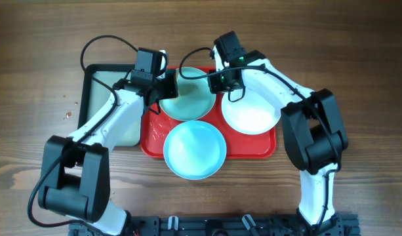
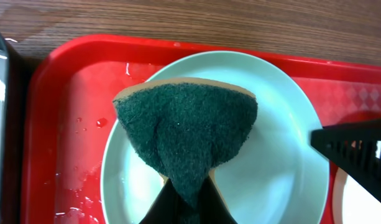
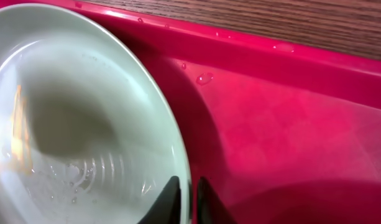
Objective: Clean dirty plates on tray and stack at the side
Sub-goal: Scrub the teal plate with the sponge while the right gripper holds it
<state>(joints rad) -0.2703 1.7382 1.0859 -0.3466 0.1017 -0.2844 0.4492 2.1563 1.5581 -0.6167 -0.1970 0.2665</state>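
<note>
Red rectangular plastic tray (image 1: pixel 151 143) with a raised rim on the brown wooden table (image 1: pixel 358 59), three plates inside. Pale aqua-green round plastic plate (image 1: pixel 187 105) at the tray's far middle. Light blue round plastic plate (image 1: pixel 195 149) at the near edge, overhanging the rim toward the robot. White round plastic plate (image 1: pixel 251 113) on the right side. All three just beside one another. Right beside the red tray on its left, a smaller grey-green tray (image 1: pixel 102 98) with a black rim.

Left gripper (image 2: pixel 184 204) clamped tight on the narrow end of a dark green scouring sponge (image 2: pixel 187 127) with tan backing. Sponge fanned out over the middle of the far plate; touching it or just above, cannot tell. Water drops (image 2: pixel 102 122) on the red floor left of that plate.

Right gripper (image 3: pixel 187 200) at the same plate's right rim, one finger inside and one outside, drawn nearly together and pinching the edge. Wet streaks and small bubbles (image 3: pixel 59 180) inside the plate near those fingers. More droplets (image 3: pixel 204 78) on the tray floor by its far wall.
</note>
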